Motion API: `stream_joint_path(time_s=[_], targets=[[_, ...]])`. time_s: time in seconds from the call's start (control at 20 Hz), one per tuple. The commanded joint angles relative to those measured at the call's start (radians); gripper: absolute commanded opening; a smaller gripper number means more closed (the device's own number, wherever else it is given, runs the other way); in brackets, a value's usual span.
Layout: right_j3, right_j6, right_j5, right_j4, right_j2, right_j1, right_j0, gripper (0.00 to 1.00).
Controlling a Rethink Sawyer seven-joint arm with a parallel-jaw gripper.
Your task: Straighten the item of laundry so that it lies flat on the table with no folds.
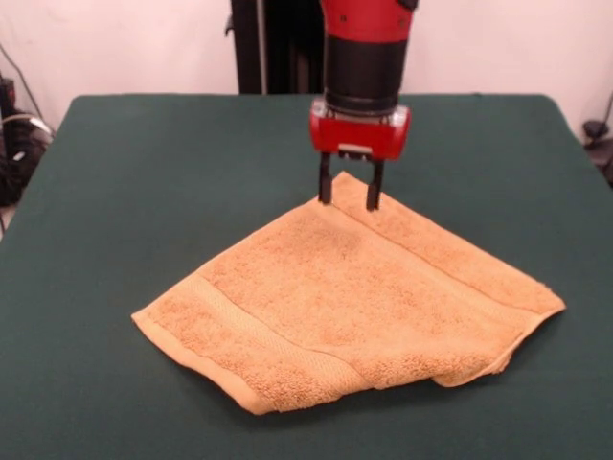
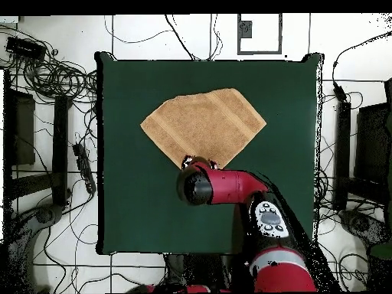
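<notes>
Orange-tan towel (image 1: 354, 307): I count one, partly folded.
Green table (image 1: 124, 192): one.
Gripper (image 1: 350, 192): one, fingers narrowly parted, straddling the towel's far corner.

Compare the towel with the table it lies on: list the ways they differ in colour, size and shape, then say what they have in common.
The towel is orange-tan; the table is dark green. The towel covers only a small part of the far larger table. The table top is a plain rectangle, while the towel, with part folded under, shows an uneven, many-cornered outline. Both look cloth-like on the surface.
</notes>
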Motion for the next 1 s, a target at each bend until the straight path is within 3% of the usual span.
stream_joint_path(time_s=[0.05,0.55,1.0], targets=[[-0.129,0.111,-0.09,0.011,0.04,0.191,0.056,1.0],[-0.185,0.109,-0.17,0.006,0.039,0.318,0.056,1.0],[-0.102,0.058,-0.164,-0.07,0.076,0.321,-0.024,1.0]])
